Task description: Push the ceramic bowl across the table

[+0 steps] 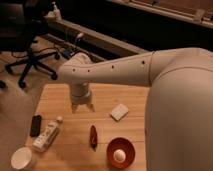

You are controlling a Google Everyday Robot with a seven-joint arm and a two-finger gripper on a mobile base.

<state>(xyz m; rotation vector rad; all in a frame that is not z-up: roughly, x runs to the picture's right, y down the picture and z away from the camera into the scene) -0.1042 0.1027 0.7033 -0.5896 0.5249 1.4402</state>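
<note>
The ceramic bowl is glossy red-orange with a pale spot inside, and sits near the front edge of the table, right of the middle. My gripper hangs from the white arm above the table's middle-left part, well behind and left of the bowl, not touching it. The table is a light wooden top of jointed planks.
A white cup-like bowl stands at the front left. A white bottle and a black object lie left. A dark red item lies beside the bowl. A white packet lies mid-table. An office chair stands behind.
</note>
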